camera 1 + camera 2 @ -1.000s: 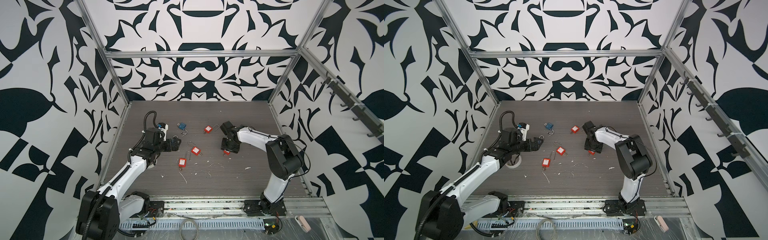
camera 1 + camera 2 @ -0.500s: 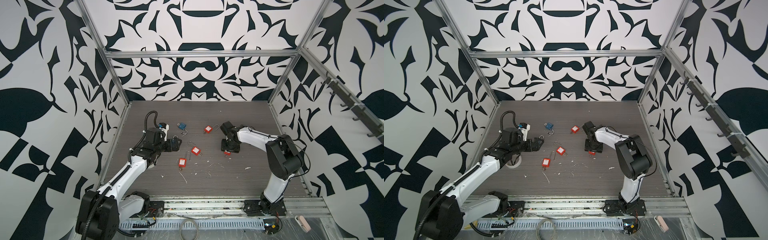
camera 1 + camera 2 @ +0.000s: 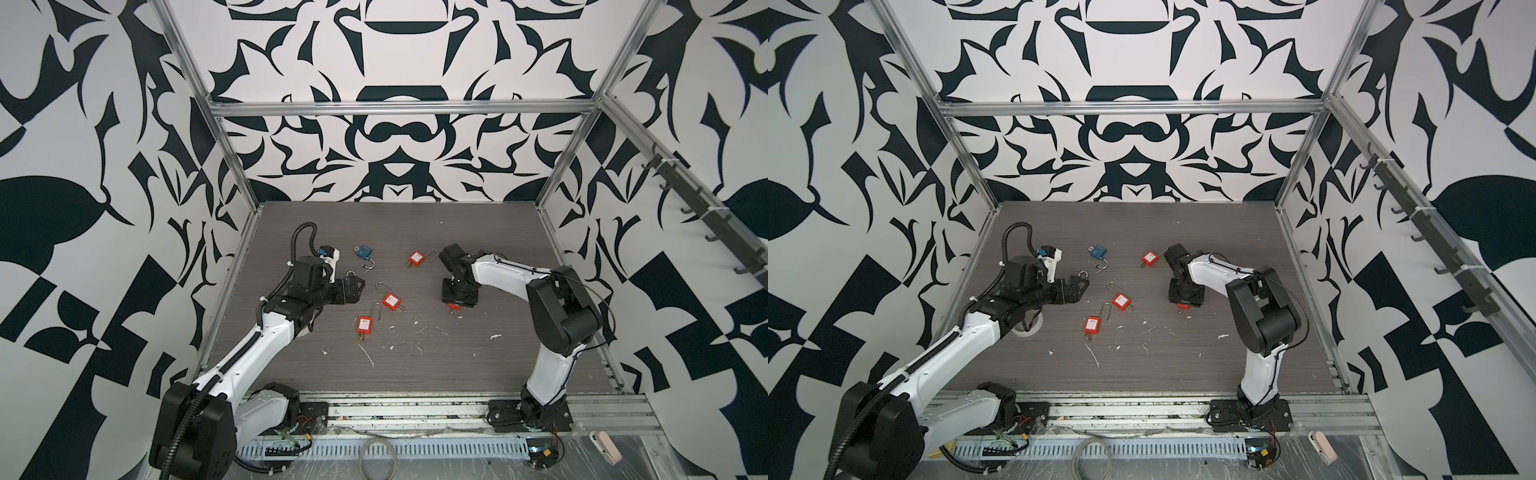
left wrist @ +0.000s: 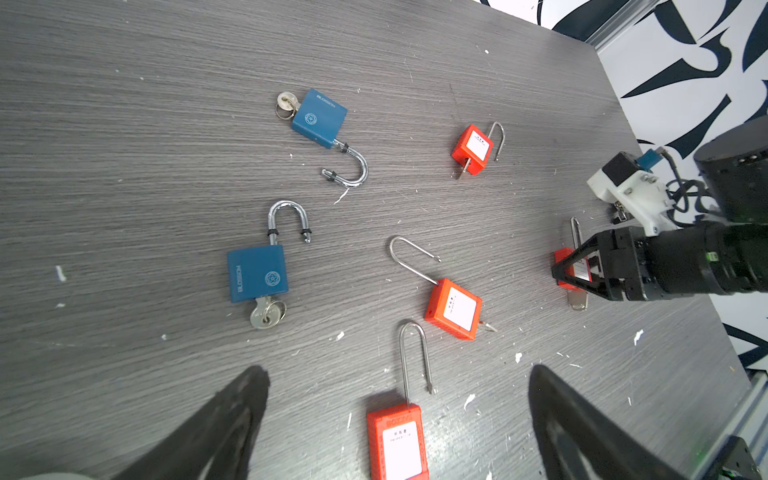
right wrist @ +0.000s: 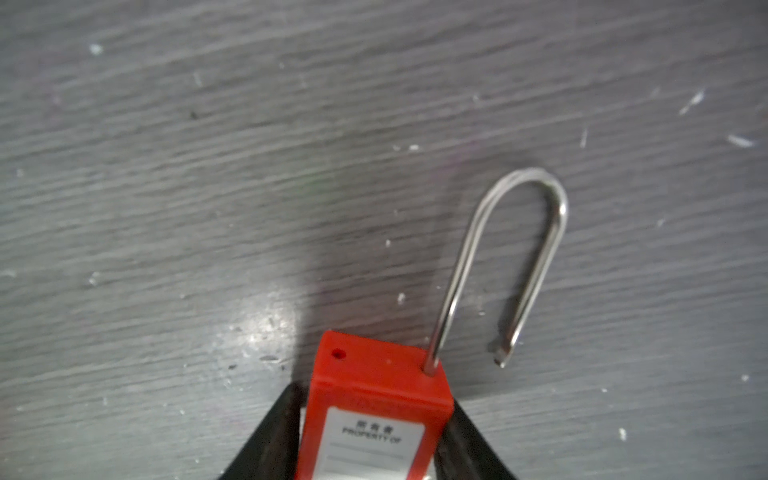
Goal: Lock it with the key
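My right gripper [image 5: 376,440] is shut on the body of a red padlock [image 5: 374,382] that lies on the table, a finger against each side. Its thin steel shackle [image 5: 519,232] stands open, its free end beside the body. In the left wrist view a silver key [image 4: 577,300] sticks out of this padlock's bottom. In both top views the right gripper [image 3: 457,297] [image 3: 1185,297] points straight down and hides most of the lock. My left gripper [image 4: 397,374] [image 3: 353,286] hovers open above the table, over a blue padlock [image 4: 399,444].
Two blue padlocks [image 4: 257,272] [image 4: 319,118] with keys and open shackles lie on the grey table [image 3: 415,365]. Three more red padlocks [image 4: 454,307] [image 4: 473,147] lie nearby. A white tape roll [image 3: 1027,326] sits under the left arm. White scraps litter the front.
The right gripper's fingers have closed in on the red padlock. Both arms have hardly shifted.
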Controlling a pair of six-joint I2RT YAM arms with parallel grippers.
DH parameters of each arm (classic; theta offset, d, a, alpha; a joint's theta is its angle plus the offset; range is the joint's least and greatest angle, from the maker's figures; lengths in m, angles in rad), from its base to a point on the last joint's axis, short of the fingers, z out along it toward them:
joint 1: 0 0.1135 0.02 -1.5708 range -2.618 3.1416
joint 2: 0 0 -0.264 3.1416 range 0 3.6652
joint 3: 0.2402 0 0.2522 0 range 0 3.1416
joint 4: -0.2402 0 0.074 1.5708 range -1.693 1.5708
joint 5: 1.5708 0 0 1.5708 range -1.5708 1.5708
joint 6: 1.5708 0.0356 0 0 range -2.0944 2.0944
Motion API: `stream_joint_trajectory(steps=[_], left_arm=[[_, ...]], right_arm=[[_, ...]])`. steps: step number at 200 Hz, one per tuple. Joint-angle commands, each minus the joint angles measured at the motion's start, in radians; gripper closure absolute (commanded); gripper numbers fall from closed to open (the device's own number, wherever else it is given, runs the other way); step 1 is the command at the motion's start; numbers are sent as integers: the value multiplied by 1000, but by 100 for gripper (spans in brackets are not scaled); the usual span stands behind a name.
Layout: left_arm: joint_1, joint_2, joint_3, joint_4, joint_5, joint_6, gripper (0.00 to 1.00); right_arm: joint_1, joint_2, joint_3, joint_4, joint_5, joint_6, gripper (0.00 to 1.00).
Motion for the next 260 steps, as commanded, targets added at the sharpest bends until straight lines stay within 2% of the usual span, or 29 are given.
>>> stream_joint_trajectory(steps=[1,52,91,98,133,163,179,234,260], left_arm=[[-7,-25,19,-34,-11,-15,1],[-11,-32,20,-36,-16,-19,1],[-16,-45,16,-44,-25,-23,1],[-16,-46,17,-45,-26,-23,1],[-20,-53,13,-49,-28,-27,1],[-24,-53,14,-49,-32,-29,1],[-28,-55,16,-49,-34,-32,1],[-31,-63,24,-54,-39,17,1],[-30,-70,38,-52,16,114,1]], right_arm=[[6,-9,27,-7,15,-31,52],[23,-1,30,0,-94,-299,58],[95,-1,29,-14,-130,-485,58],[102,-1,26,-11,-144,-507,61],[112,1,15,-10,-128,-524,61],[122,15,23,-25,-102,-515,49],[131,29,37,-41,-76,-507,49],[168,22,76,-81,-58,-536,63],[186,-65,83,-82,-139,-637,67]])
